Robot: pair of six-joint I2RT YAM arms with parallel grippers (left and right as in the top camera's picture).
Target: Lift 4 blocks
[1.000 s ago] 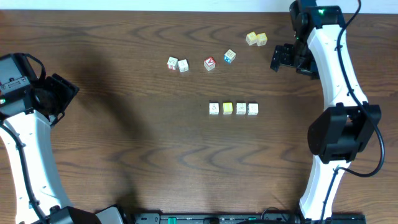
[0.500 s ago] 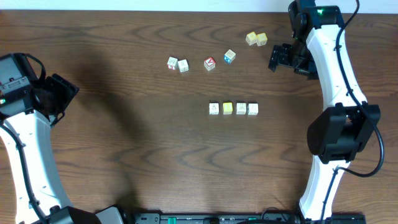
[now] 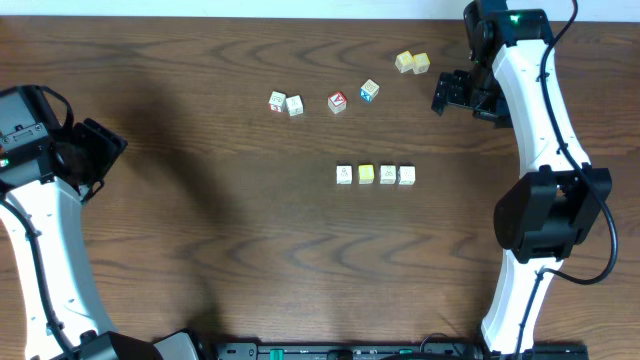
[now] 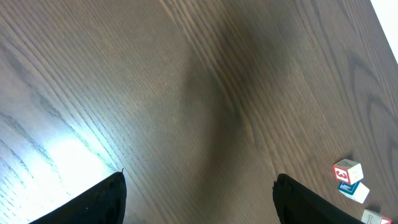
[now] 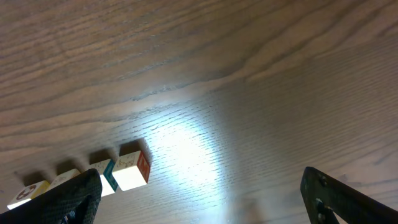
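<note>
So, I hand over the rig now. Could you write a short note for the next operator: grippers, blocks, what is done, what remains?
Left gripper: open, empty, at the left side of the table, far from every block.
Right gripper: open, empty, at the far right, beside two yellowish cubes.
Four blocks: one straight row mid-table, all resting on the wood; one has a yellow top.
Done: nothing lifted.
Left: grasp and lift all four. Leave the red-faced cube and the blue-faced cube behind the row.
</note>
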